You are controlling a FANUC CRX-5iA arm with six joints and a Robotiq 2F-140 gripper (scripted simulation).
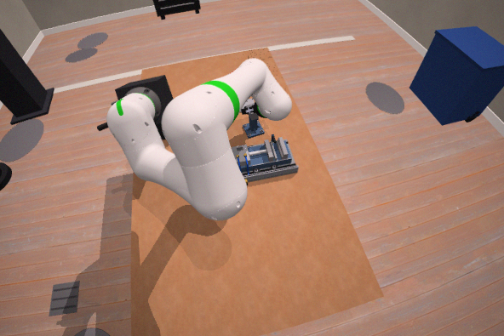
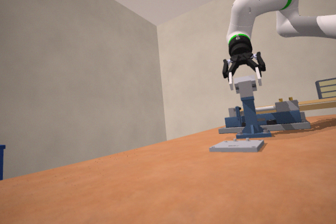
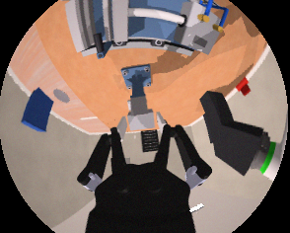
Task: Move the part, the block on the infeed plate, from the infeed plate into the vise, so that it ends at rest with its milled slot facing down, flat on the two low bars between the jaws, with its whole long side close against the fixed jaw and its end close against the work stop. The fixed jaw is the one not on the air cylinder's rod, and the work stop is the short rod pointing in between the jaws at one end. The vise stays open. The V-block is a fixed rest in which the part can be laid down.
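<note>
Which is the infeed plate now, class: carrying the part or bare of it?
Bare of it. The exterior view shows the infeed plate flat with nothing on top; the part sits on the V-block, between the open gripper fingers.

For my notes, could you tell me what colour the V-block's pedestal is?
Blue; the V-block's pedestal shows best in the exterior view.

The top view looks steeply down from high above. The exterior view sits low near the table surface (image 2: 142,187), facing the vise (image 2: 284,117). The wrist view looks down past the gripper (image 3: 143,136). All three share the vise.
</note>
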